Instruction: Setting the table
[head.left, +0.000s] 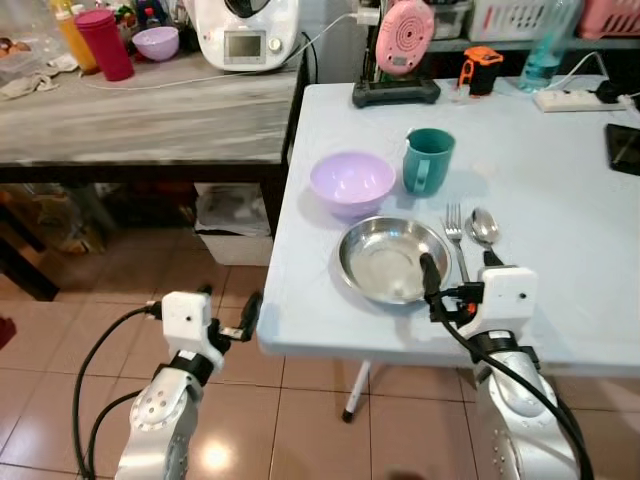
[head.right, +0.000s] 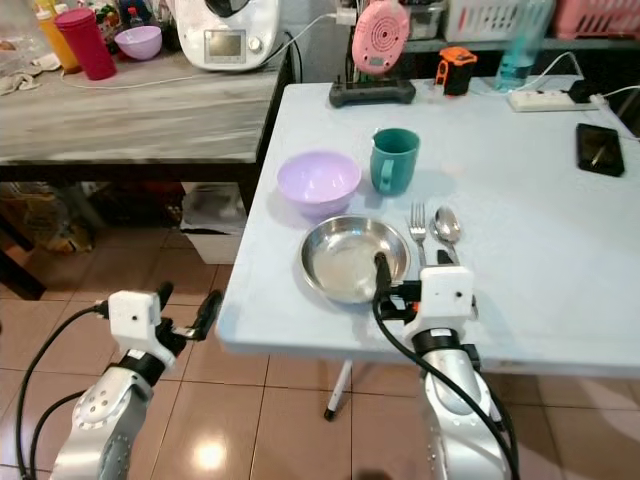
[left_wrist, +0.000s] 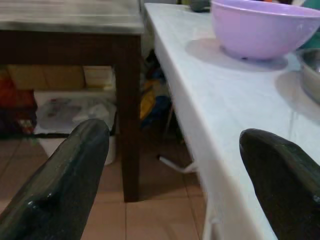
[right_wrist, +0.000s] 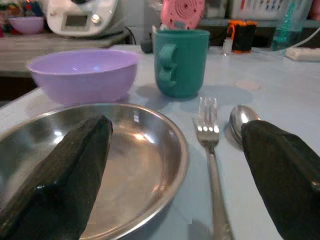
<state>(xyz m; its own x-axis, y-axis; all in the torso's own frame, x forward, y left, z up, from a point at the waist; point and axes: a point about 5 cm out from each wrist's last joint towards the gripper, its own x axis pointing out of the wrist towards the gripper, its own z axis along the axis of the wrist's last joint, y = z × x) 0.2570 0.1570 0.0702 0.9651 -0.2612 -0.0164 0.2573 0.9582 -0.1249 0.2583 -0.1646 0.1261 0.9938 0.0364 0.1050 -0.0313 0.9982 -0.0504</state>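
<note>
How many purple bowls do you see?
2. One purple bowl sits on the white table, just behind the metal plate and beside the green mug. A smaller purple bowl sits far back on the wooden counter.

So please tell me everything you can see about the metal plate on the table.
The metal plate is round, shallow and shiny, like steel, with a raised rim, and it is empty. It lies flat near the front edge of the white table, just in front of the purple bowl, with the fork beside it. One finger of the open right gripper reaches over its rim.
</note>
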